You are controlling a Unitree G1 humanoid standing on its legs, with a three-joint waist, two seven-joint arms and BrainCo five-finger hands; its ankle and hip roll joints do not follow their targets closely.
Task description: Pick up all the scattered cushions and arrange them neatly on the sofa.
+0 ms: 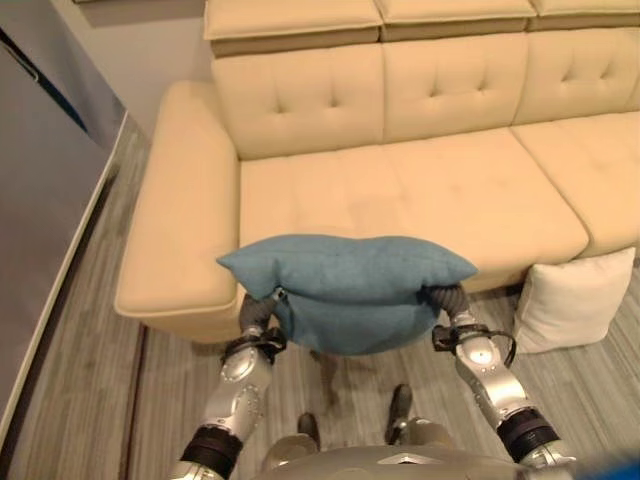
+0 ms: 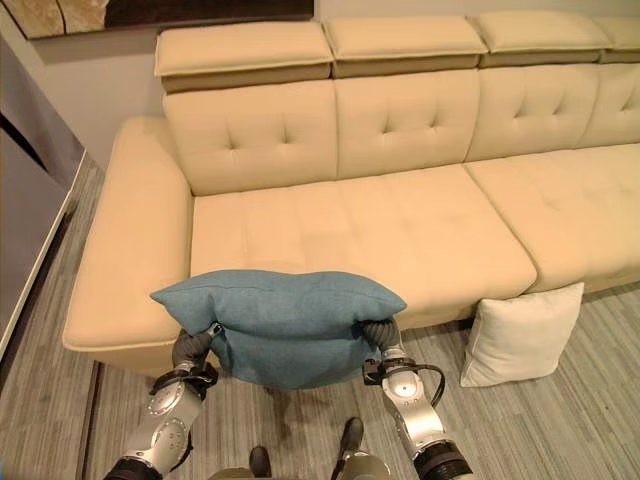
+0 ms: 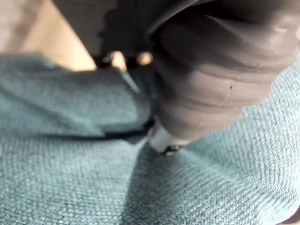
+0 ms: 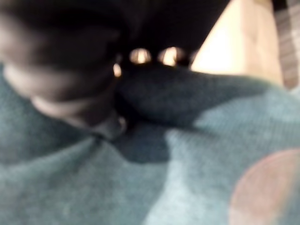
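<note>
I hold a blue cushion [image 1: 350, 290] up in front of the beige sofa [image 1: 450, 190], just before its left seat, with one hand at each end. My left hand [image 1: 258, 312] grips the left end. In the left wrist view a fold of blue cloth [image 3: 70, 103] is pinched between its thumb and fingers. My right hand [image 1: 448, 300] grips the right end the same way, its dark cover [image 4: 70, 56] pressed into the cloth. A white cushion [image 1: 575, 298] stands on the floor, leaning against the sofa's front at the right.
The sofa's wide left armrest [image 1: 180, 200] juts forward beside the blue cushion. A grey panel [image 1: 40, 200] runs along the left wall. Striped grey floor [image 1: 90, 370] lies between the panel and the sofa.
</note>
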